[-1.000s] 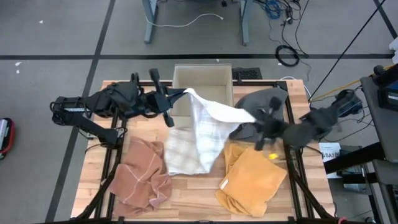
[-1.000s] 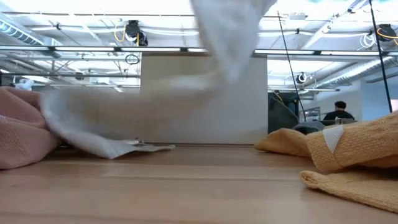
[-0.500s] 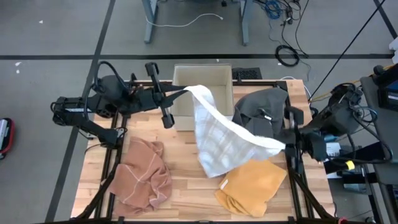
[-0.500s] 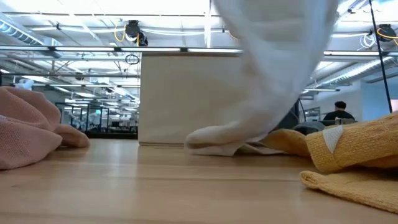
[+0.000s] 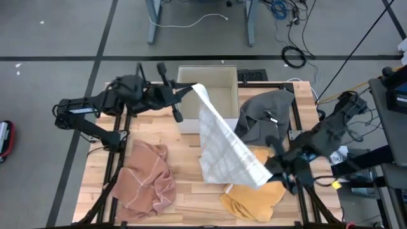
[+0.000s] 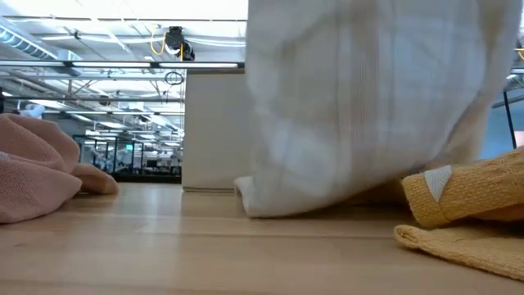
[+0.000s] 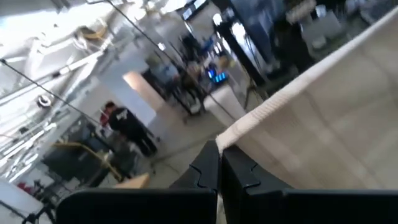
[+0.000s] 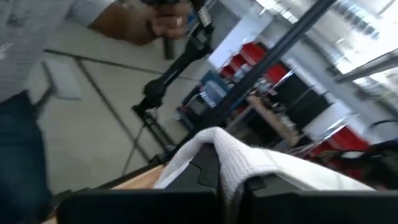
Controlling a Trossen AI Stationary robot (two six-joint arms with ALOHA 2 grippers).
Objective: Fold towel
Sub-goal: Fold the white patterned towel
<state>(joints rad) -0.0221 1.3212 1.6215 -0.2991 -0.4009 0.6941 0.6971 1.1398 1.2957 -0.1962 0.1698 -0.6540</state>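
Pink cloth (image 5: 145,178) front-left on desk (image 5: 184,197), yellow cloth (image 5: 254,194) front-right, grey cloth (image 5: 267,108) & box (image 5: 216,83) at back.

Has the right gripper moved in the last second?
Yes. In the high view the right gripper, shut on the white towel, has moved from beside the grey cloth toward the table's near edge.
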